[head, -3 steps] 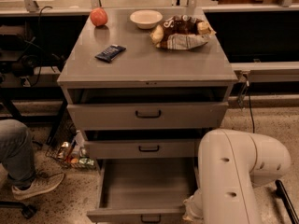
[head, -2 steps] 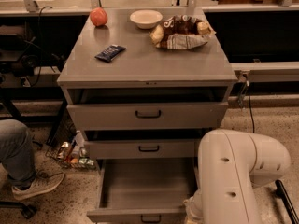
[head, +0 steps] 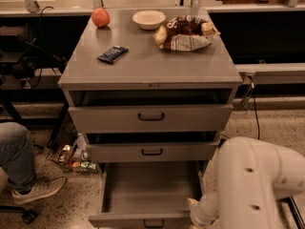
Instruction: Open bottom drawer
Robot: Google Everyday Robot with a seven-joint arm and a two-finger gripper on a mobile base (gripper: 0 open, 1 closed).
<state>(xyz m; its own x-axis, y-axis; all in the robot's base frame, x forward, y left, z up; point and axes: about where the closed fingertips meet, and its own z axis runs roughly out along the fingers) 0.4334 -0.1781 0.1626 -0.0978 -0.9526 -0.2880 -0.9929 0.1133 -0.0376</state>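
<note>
Whatever is printed on the dark blue snack packet (head: 113, 54) and the crumpled brown chip bag (head: 185, 33) atop the gray metal cabinet (head: 157, 68), it cannot be read. The slim gray metal bottom drawer (head: 143, 192) is pulled far out at the cabinet's foot, as it was a second ago. The gripper (head: 194, 213) of the white robot arm (head: 257, 185) is kept at the drawer's front right corner, unmoved; it is wide open.
</note>
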